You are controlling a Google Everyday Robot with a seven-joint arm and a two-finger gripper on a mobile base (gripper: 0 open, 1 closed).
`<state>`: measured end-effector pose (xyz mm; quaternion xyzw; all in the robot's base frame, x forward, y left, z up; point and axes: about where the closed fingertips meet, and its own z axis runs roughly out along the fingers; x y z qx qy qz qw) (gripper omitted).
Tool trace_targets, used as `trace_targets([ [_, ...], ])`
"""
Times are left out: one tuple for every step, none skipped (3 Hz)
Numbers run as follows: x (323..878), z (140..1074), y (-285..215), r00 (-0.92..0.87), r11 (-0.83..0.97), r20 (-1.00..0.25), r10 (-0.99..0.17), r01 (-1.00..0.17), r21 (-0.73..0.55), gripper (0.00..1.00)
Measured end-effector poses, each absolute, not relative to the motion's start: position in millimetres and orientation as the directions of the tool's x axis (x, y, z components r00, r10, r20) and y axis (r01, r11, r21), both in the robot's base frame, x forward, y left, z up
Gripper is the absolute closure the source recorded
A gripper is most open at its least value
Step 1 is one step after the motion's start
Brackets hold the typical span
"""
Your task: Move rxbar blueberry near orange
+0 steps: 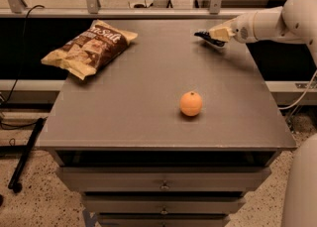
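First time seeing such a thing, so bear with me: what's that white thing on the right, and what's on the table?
That is a robot arm reaching in from the right; its pincer is over the far right corner of the table. One camera looks down from the front. On the table lie a chip bag at the far left and an orange near the middle. Something dark shows at the pincer's tip, perhaps a snack bar; whether it is held, I cannot tell.
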<state>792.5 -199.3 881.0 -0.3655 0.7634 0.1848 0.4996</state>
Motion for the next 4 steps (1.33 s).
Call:
trace_targets([
  [774.6,887.2,-176.5,-0.214,0.626,-0.912,-0.349,-0.777,-0.057,1.00],
  [751.0,894.3,-152.2,-0.196,0.582,-0.921,-0.336,-0.812,-0.039,1.00],
  [750.9,894.3,-152.1,-0.196,0.582,-0.921,-0.336,-0.813,-0.039,1.00],
  [730.6,890.3,-145.3,-0.191,0.546,-0.913,-0.359,-0.837,-0.039,1.00],
])
